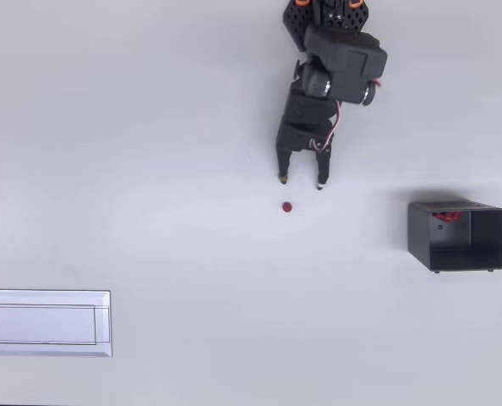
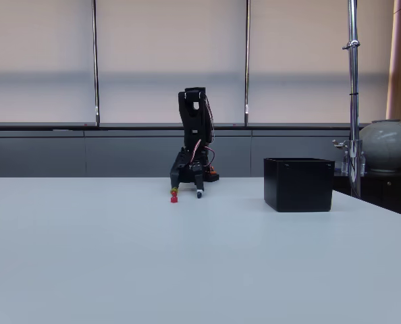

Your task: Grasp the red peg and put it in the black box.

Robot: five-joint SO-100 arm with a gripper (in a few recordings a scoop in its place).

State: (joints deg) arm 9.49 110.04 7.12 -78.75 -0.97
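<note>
- We are at the reach step: the gripper (image 1: pixel 301 181) hangs low over the table (image 1: pixel 166 135) with its jaws spread apart and nothing between them.
- In the overhead view the red peg (image 1: pixel 286 206) lies on the table just past the fingertips (image 1: pixel 282 178), a little beyond the tip on the picture's left and not yet inside the gap.
- In the fixed view the gripper (image 2: pixel 187 193) has both tips close to the table, and the peg (image 2: pixel 174 198) sits right at the tip on the picture's left; we cannot tell from here whether they touch.
- The black box (image 1: pixel 456 236) stands well apart from the jaws, off to the picture's right in the overhead view, its open top facing up. Something small and red shows inside it near one wall; we cannot tell what it is.
- A flat white tray (image 1: pixel 46 322) lies far from the jaws, on the other side from the box.
- We judge the next move as a short advance forward with a slight shift toward the peg, so that it sits between the tips, then closing on it.
- The peg is tiny, so we think centring matters: an off-line tip could knock it away.
</note>
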